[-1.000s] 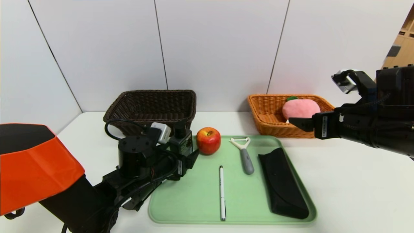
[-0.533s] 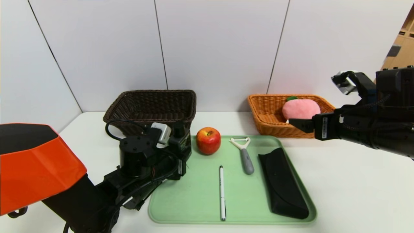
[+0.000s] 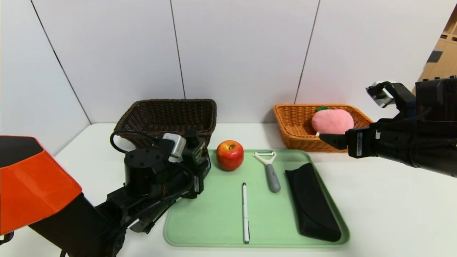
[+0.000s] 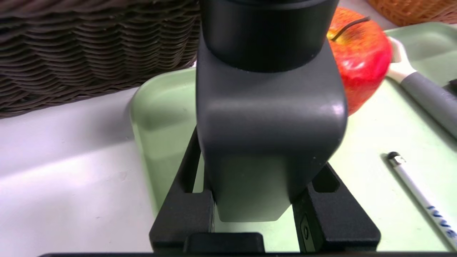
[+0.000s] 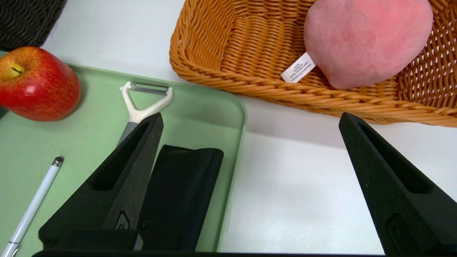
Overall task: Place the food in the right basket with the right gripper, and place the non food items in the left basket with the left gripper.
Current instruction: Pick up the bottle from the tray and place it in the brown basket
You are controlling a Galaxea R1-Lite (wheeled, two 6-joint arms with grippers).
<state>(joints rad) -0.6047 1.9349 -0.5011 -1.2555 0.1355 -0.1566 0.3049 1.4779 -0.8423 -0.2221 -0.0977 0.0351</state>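
Observation:
My left gripper [image 3: 199,169] is shut on the dark pump bottle [image 3: 198,151], holding it over the far left corner of the green tray [image 3: 214,221]; the bottle fills the left wrist view [image 4: 267,117]. The dark brown left basket [image 3: 167,114] stands just behind it. The red-yellow apple [image 3: 230,155], the peeler [image 3: 269,171], the white pen [image 3: 245,212] and the black glasses case [image 3: 310,203] lie on the tray. The pink plush peach [image 3: 332,120] lies in the orange-tan right basket [image 3: 296,137]. My right gripper [image 5: 250,119] is open and empty, above the table in front of that basket.
The tray lies in the middle of the white table [image 3: 392,207]. A white panelled wall runs close behind both baskets. Bare table lies to the right of the tray and between the two baskets.
My left arm has drawn slightly left and back with the bottle in it. My right arm has barely moved.

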